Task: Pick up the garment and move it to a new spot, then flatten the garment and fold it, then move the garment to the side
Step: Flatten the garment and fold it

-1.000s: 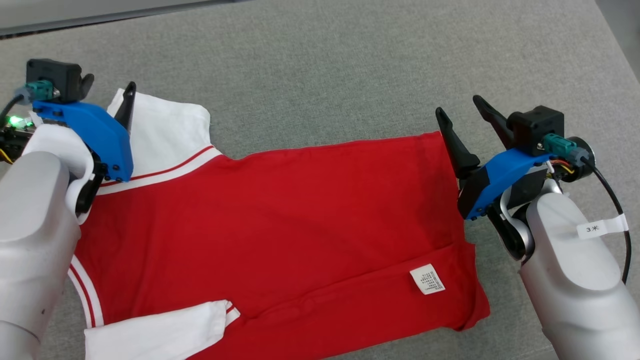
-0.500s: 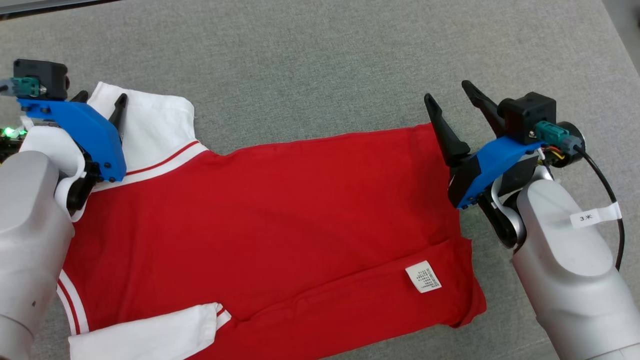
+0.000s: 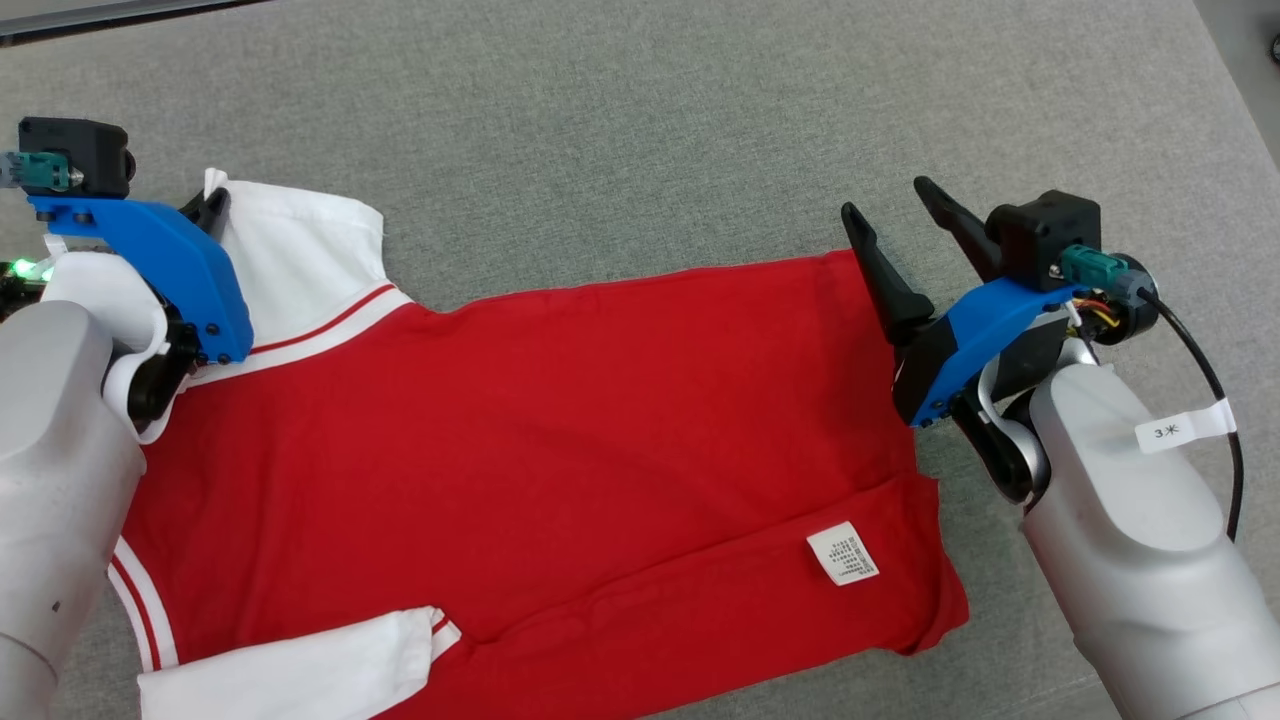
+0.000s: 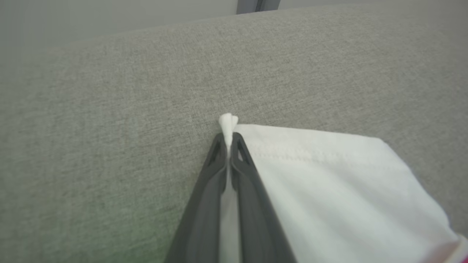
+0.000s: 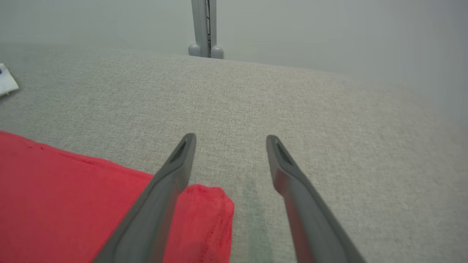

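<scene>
A red garment [image 3: 560, 440] with white sleeves lies spread on the grey surface, a white label [image 3: 842, 553] showing near its lower right. My left gripper [image 3: 212, 205] is shut on the far corner of the upper white sleeve [image 3: 300, 260]; in the left wrist view the gripper [image 4: 228, 140] pinches a tuft of white fabric [image 4: 314, 182] between its tips. My right gripper [image 3: 890, 205] is open at the garment's upper right corner, one finger over the red hem [image 5: 204, 204] and the other over bare surface, nothing held.
The grey fabric surface [image 3: 640, 130] stretches wide beyond the garment. A second white sleeve [image 3: 300, 670] lies folded at the lower left. A grey post [image 5: 203, 29] stands past the surface's far edge. A small white object [image 5: 5, 82] lies far left in the right wrist view.
My left gripper has shut on the white sleeve's corner; it was open a second ago. The head camera shifted a little. The right gripper stays open and has edged slightly left.
</scene>
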You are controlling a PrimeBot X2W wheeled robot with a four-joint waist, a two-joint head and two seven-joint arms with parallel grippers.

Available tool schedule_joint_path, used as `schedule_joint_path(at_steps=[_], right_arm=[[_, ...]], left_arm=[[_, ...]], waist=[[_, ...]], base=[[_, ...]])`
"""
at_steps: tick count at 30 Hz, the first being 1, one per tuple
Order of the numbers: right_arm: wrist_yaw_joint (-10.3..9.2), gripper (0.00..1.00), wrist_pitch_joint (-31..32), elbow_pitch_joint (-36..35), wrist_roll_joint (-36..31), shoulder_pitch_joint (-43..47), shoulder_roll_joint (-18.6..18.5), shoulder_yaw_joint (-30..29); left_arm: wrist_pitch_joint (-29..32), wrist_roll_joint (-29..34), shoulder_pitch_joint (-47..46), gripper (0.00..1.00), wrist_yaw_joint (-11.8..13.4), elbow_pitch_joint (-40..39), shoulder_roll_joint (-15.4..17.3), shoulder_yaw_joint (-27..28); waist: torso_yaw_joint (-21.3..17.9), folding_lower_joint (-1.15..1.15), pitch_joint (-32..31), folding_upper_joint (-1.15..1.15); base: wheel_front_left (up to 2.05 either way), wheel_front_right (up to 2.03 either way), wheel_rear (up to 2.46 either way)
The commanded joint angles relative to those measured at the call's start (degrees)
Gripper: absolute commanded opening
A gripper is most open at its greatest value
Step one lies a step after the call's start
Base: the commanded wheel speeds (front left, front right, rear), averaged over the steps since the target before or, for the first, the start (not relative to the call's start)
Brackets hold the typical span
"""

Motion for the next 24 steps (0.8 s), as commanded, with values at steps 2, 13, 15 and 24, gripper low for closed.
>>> schedule_joint_path(at_steps=[2, 13, 15, 24], right_arm=[[0.01, 1.0, 1.21, 0.35, 2.16, 0.68, -0.38, 0.76], [0.01, 1.0, 6.98, 2.0, 6.2, 1.97, -3.05, 4.36], [0.01, 1.0, 8.32, 3.0, 6.3, 1.69, -2.84, 4.22], [0.01, 0.0, 9.94, 6.96, 7.33, 1.38, -2.25, 4.36]], left_arm=[[-1.37, -0.48, 0.94, 0.0, -0.02, -0.61, 0.49, -0.91], [-6.29, -1.82, 0.04, 0.0, -0.02, -3.68, 0.49, -5.84], [-7.04, -2.01, -0.27, 0.0, -0.02, -4.03, 0.37, -6.66], [-10.04, -3.54, -1.43, 0.0, -0.02, -4.74, -0.27, -9.97]], waist=[[0.27, 0.0, -0.53, 0.0], [2.52, 0.0, -2.18, 0.0], [2.9, 0.0, -2.15, 0.0], [4.36, 0.0, -2.61, 0.0]], base=[[0.0, 0.0, 0.0], [0.0, 0.0, 0.0], [0.0, 0.0, 0.0], [0.0, 0.0, 0.0]])
